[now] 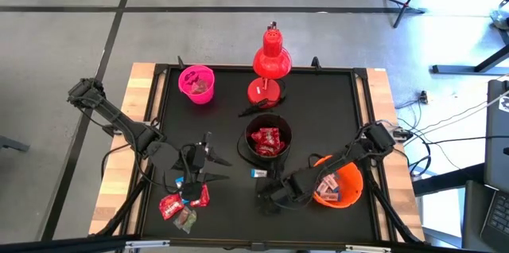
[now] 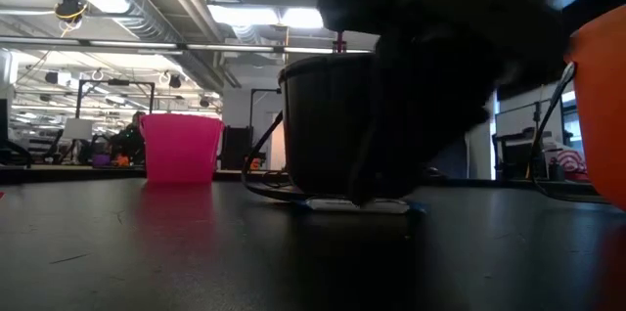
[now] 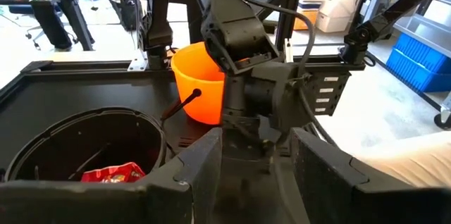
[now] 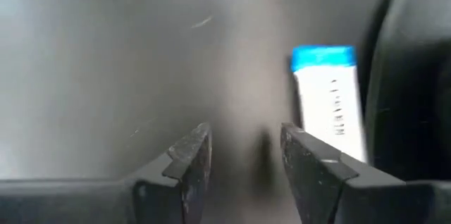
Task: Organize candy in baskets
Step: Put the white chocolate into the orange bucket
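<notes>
A white-and-blue candy (image 1: pixel 259 173) (image 4: pixel 328 104) (image 2: pixel 357 205) lies flat on the black mat, just near of the black basket (image 1: pixel 268 142), which holds red candy. My right gripper (image 1: pixel 266 196) (image 4: pixel 246 146) hangs open low over the mat beside that candy, with nothing between its fingers. My left gripper (image 1: pixel 221 168) (image 3: pixel 257 175) is open and empty, raised above the mat and pointing toward the right arm. A small pile of red and grey-green candy (image 1: pixel 183 205) lies near the front left. The orange basket (image 1: pixel 338 183) holds several candies. The pink basket (image 1: pixel 196 83) stands at the far left.
A red desk lamp (image 1: pixel 270 62) stands at the mat's far edge behind the black basket. The right arm reaches across the orange basket's rim (image 3: pixel 194 76). Bare mat (image 1: pixel 215 126) lies between the pink basket and the left gripper.
</notes>
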`<control>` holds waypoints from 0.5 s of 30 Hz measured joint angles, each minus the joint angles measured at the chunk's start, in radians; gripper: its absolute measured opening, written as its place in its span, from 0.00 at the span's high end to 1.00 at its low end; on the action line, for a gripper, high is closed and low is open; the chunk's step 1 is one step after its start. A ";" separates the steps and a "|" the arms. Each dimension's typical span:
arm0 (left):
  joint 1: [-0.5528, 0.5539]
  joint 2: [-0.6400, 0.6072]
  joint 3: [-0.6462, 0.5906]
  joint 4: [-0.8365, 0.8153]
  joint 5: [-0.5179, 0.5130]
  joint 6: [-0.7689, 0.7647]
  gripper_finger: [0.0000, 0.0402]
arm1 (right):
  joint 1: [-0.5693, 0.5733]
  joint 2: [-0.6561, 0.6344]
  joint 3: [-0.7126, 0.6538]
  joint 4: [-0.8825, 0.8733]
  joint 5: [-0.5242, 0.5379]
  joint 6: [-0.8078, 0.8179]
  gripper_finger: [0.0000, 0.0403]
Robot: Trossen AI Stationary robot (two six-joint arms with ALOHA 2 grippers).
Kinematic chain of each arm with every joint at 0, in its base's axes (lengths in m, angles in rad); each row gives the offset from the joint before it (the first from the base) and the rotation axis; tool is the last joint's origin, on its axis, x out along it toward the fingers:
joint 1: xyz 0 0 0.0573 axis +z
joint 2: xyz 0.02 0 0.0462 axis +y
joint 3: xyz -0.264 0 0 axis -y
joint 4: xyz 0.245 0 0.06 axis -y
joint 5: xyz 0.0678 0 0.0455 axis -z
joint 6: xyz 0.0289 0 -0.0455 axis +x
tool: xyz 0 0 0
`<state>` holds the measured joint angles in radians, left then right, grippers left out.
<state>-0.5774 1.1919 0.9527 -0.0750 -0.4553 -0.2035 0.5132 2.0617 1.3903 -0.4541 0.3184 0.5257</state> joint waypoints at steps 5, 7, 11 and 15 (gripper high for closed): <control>0.000 0.000 0.000 -0.001 0.000 0.000 0.61 | -0.018 -0.003 0.000 -0.005 0.064 0.028 0.58; 0.000 0.000 0.000 -0.001 0.000 0.000 0.61 | -0.018 -0.011 -0.001 0.004 0.100 0.028 0.58; 0.000 0.000 0.000 -0.003 0.000 0.000 0.61 | -0.023 -0.013 0.000 -0.001 0.116 0.031 0.58; 0.000 0.002 0.000 -0.003 0.000 -0.003 0.61 | -0.045 -0.013 0.000 -0.045 0.127 0.076 0.58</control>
<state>-0.5774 1.1939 0.9527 -0.0782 -0.4553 -0.2065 0.4682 2.0483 1.3899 -0.4988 0.4453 0.6018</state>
